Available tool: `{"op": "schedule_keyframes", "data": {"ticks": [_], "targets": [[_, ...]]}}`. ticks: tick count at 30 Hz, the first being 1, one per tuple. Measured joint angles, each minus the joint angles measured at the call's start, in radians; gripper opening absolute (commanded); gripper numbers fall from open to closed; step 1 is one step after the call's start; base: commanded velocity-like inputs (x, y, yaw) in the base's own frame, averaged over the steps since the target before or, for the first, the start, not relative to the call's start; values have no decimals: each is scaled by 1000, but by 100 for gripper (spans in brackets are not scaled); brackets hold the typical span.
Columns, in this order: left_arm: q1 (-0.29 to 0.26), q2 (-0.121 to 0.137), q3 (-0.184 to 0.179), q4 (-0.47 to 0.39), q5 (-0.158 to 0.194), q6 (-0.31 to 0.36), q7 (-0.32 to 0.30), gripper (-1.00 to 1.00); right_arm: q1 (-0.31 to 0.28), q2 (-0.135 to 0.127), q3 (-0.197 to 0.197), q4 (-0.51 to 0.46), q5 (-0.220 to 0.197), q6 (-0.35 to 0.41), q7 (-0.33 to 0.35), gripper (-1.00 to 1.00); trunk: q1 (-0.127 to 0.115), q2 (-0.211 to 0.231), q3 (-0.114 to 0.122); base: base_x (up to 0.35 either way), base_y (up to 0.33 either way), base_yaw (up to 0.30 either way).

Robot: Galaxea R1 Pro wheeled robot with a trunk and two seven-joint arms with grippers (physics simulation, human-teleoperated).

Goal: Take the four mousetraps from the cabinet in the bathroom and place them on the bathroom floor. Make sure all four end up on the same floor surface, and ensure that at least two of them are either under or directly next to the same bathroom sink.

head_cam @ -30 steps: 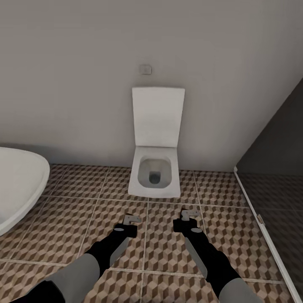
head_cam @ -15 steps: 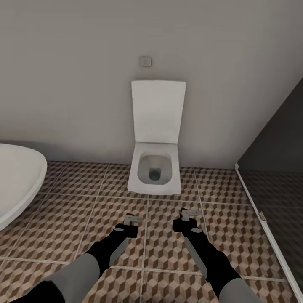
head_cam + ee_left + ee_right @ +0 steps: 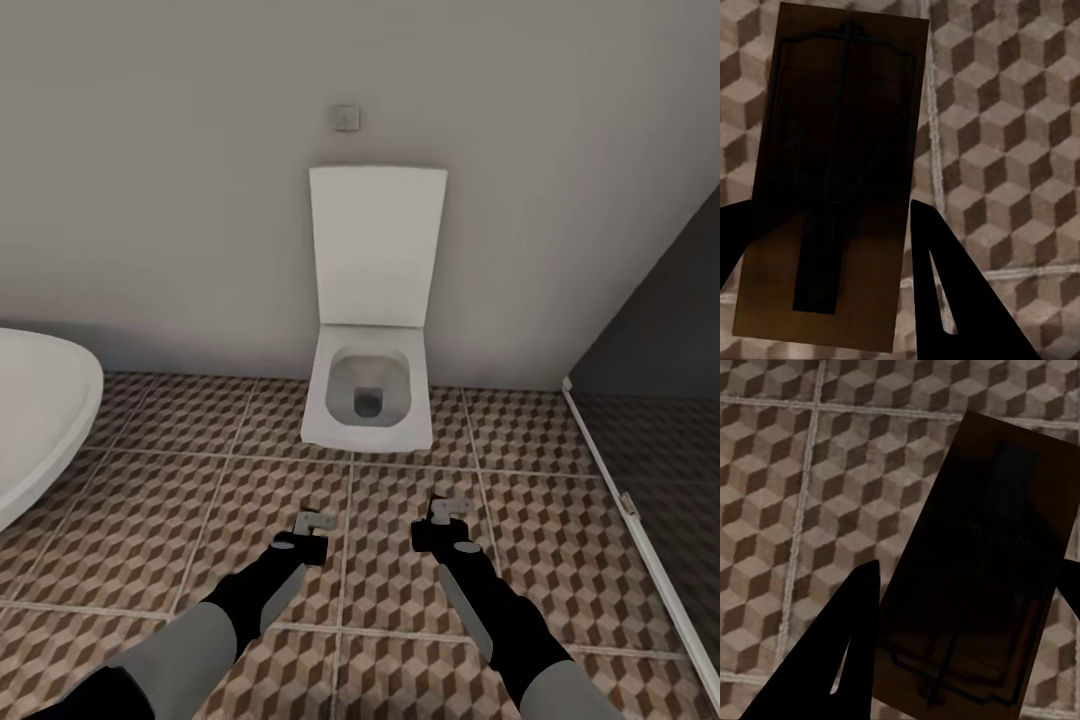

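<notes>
Already you had a mousetrap (image 3: 832,187) clamped lengthwise in the left gripper (image 3: 313,527) and another trap (image 3: 979,577) in the right gripper (image 3: 450,512), both over bathroom floor (image 3: 150,520), the sink (image 3: 40,420) at frame left, nearer your left arm.

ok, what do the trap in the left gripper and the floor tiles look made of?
Mousetrap: flat brown plate, probably wood, matte, with a thin dark wire frame, likely metal. Bathroom floor: probably ceramic tile, low sheen, printed cube pattern, pale grout lines.

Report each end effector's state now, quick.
Left end effector: closed on a mousetrap.
Right end effector: closed on another mousetrap.
</notes>
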Motion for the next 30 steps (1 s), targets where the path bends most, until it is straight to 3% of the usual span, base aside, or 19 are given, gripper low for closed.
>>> {"op": "schedule_keyframes", "data": {"ticks": [30], "targets": [[0,1,0,-2,0,-6,0,-100,0,0,0,0,0,-1,1,-100,115,-210,-140,0,0,0]]}}
